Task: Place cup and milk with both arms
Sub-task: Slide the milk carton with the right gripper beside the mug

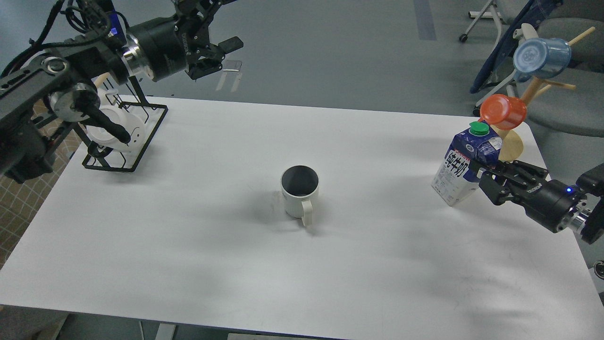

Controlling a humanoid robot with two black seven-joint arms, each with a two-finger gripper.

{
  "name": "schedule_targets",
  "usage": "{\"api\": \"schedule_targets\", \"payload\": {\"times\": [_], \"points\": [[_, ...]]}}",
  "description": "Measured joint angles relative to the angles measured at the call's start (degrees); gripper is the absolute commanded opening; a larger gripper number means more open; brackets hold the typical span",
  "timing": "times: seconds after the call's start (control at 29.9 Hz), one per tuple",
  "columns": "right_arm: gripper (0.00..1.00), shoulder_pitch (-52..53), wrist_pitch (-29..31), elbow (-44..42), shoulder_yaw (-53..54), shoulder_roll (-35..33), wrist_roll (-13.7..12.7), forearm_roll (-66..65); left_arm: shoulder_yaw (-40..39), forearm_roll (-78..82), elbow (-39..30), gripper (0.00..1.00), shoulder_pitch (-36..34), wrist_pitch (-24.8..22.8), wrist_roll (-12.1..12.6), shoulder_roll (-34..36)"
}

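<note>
I am counting one cup and one milk carton on the white desk, plus two small cups, one orange and one light-blue, hanging on a wooden cup tree at the far right corner. The cup is standing upright near the desk centre, handle pointing toward me, well apart from everything else. The milk carton is sitting near the right edge, tilting slightly, just in front of the cup tree. My right end effector is pinching the milk carton from the right side, fingers pressing its side panel. My left end effector is hovering beyond the far left edge, jaws spread and holding nothing. A black wire rack holding white dishes is occupying the far left corner, partly behind my left arm. The near half of the desk is lying open on both sides of the cup.
</note>
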Motion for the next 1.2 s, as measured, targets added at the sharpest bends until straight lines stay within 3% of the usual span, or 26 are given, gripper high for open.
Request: {"api": "schedule_targets", "payload": {"times": [0.57, 1.2], "points": [[0.02, 3.05, 0.0, 8.84, 1.87, -2.98, 0.0, -0.13, 0.17, 0.0, -0.82, 0.98, 0.07, 0.08, 0.06, 0.72], [0.03, 19.38, -0.02, 0.63, -16.25, 14.67, 0.01, -2.05, -0.1, 0.0, -0.81, 0.98, 1.1, 0.03, -0.01, 1.21]]}}
